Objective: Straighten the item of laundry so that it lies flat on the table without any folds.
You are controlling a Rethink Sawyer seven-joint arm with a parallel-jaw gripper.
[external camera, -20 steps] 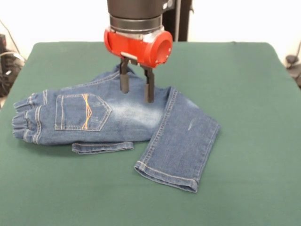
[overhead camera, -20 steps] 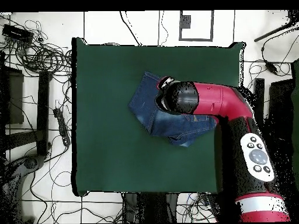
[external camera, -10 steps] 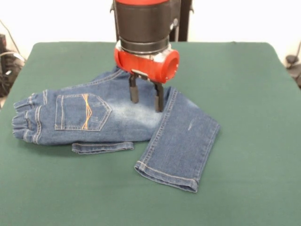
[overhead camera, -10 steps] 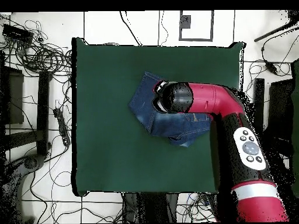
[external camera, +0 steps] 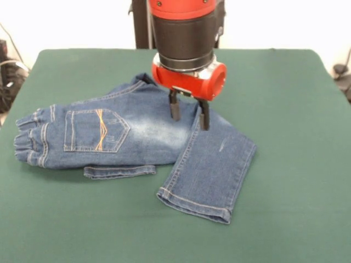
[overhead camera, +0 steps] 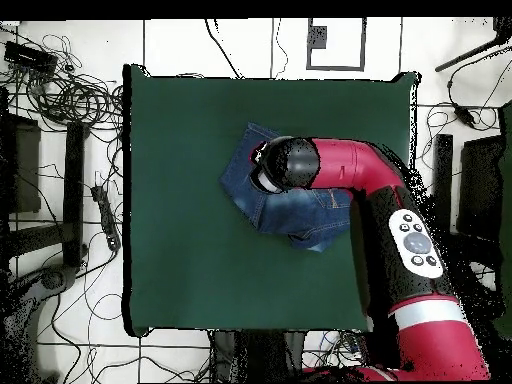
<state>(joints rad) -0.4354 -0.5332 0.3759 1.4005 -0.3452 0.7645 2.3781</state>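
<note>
- Jeans [external camera: 137, 139] lying a little left of the middle of the table [external camera: 285, 208] in the front view, back side up, pocket [external camera: 94, 130] with orange stitching showing.
- Waistband [external camera: 28, 141] bunched at the left end; one leg [external camera: 211, 170] folded across and running toward the near right, hem [external camera: 192, 205] nearest the camera.
- Second leg mostly hidden under the body; only a narrow strip of hem [external camera: 119, 171] poking out below the pocket.
- Not flat yet: one clear fold across the leg, another layer tucked beneath.
- Judged soft and limp but fairly thick for cloth; light, not fragile, not slippery. Likely to drag on the felt rather than slide freely, and to sag when lifted.
- Best hold judged to be a hem or a seam edge, where a thick ridge gives a pinch; a pinch mid-panel risks catching both layers.
- Gripper [external camera: 190, 114] pointing straight down over the upper part of the folded leg, close to the fold.
- Fingers [external camera: 204, 116] parted by a moderate gap, nothing between them.
- Tips some way above the denim; not touching it.
- Overhead view: arm [overhead camera: 345, 170] reaching over the jeans [overhead camera: 245, 170], gripper hidden beneath the wrist.
</note>
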